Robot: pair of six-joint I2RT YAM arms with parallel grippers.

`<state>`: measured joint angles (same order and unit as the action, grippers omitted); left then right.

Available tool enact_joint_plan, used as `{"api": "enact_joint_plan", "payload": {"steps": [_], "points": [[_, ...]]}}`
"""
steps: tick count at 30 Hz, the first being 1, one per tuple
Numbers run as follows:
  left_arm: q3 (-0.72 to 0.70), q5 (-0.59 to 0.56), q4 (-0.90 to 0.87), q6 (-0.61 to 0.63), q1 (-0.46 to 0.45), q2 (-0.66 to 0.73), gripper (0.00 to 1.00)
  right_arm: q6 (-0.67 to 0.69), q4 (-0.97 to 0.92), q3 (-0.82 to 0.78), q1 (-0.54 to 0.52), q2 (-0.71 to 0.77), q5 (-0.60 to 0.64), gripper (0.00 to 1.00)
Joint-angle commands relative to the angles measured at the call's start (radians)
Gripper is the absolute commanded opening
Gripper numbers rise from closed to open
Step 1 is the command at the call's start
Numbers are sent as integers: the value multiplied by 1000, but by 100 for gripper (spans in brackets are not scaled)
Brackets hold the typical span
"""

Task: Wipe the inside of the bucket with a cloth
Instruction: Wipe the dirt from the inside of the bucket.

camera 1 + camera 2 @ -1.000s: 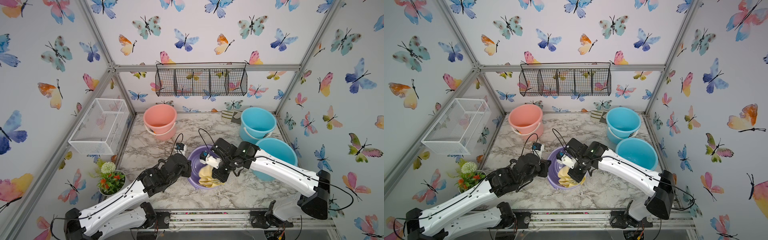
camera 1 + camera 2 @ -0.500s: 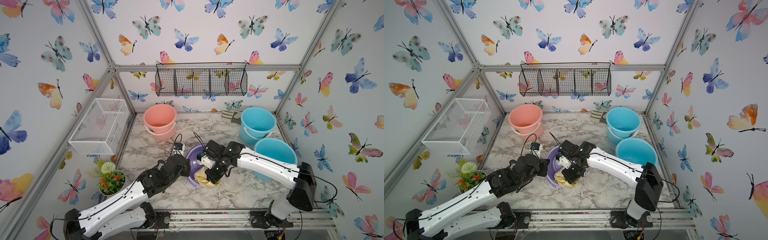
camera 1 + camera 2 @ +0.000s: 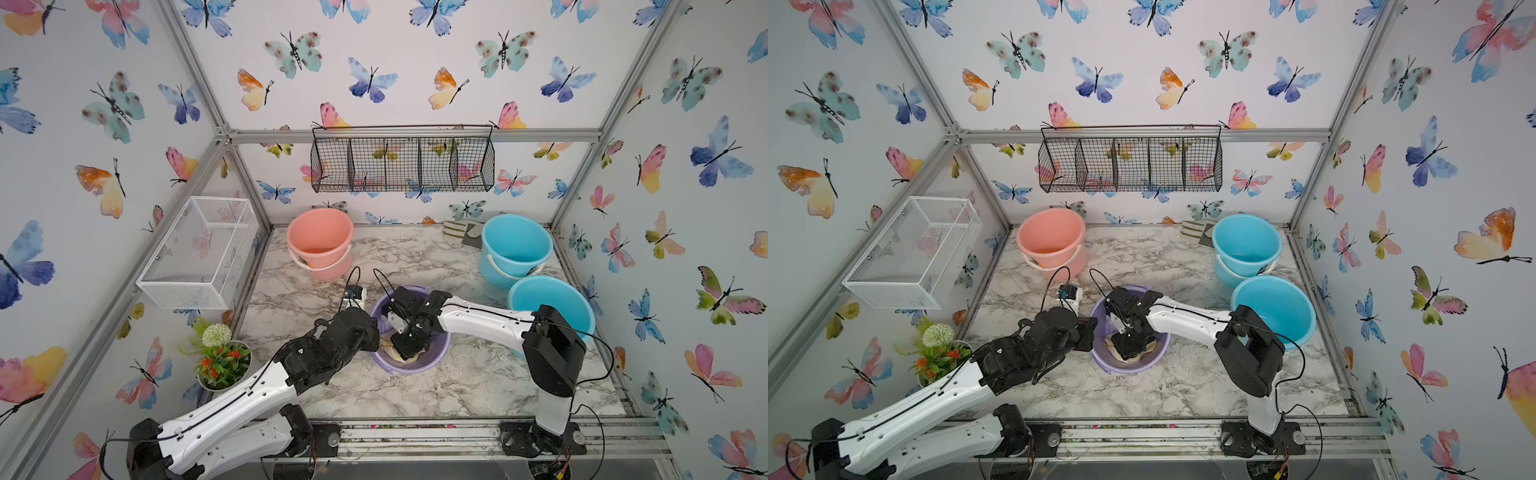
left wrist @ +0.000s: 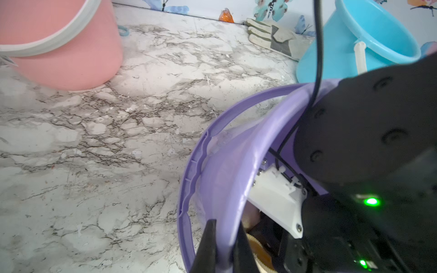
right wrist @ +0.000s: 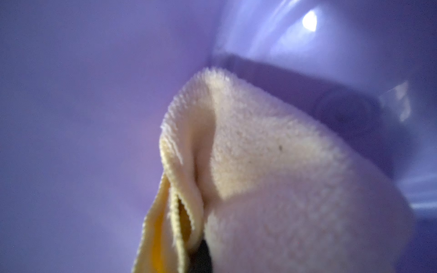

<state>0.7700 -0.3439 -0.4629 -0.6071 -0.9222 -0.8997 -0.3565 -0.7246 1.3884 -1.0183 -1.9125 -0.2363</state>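
**Yellow cloth held inside the purple bucket**

The pale yellow terry cloth [image 5: 272, 177] is inside the purple bucket [image 3: 438, 353], bunched in folds low down, near where the wall meets the floor. Only the right wrist view shows this up close. Fuzzy cloth fills much of the frame, and one dark finger [image 5: 201, 257] of the right tool shows between the folds, gripping the cloth.

In both top views the right tool [image 3: 409, 351] reaches down into the bucket, with only scraps of cloth visible around it. The left wrist view alone shows the left tool [image 4: 224, 250] clamped on the bucket's rim, one finger outside the wall and one inside.

The bucket stands near the front middle of the marble tabletop [image 3: 415, 257]. Farther back are a pink bucket [image 3: 320, 237] and a blue bucket [image 3: 515, 245], with a work glove [image 3: 463, 232] lying just beside the blue one. A wider blue bucket [image 3: 552, 307] stands at the right. A black wire basket [image 3: 402, 164] hangs on the back wall and a white mesh basket [image 3: 199, 253] on the left wall.
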Motion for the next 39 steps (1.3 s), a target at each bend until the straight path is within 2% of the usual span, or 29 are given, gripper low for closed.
{"api": "enact_joint_plan", "payload": {"steps": [1,4,7,14,25,29,34,39], "points": [[1,5,50,0,-9,17,0,-46,-30,-50,-19,-120,-2,2],[3,-1,44,0,-9,24,0,-62,-32,-44,-19,-161,37,2],[7,-7,37,-2,-8,28,0,-64,-38,-42,-22,-134,37,2],[-1,-32,41,-3,-8,35,0,-87,-81,-21,-22,36,-36,2],[-11,-75,49,-20,-8,34,0,-239,-102,-53,-22,308,-206,2],[-8,-82,48,-20,-8,35,0,-332,-28,-98,-22,382,-254,2],[-9,-85,50,-23,-9,36,0,-521,160,-224,-22,452,-317,2],[-18,-72,59,-23,-9,38,0,-570,248,-257,-22,431,-295,2]]}}
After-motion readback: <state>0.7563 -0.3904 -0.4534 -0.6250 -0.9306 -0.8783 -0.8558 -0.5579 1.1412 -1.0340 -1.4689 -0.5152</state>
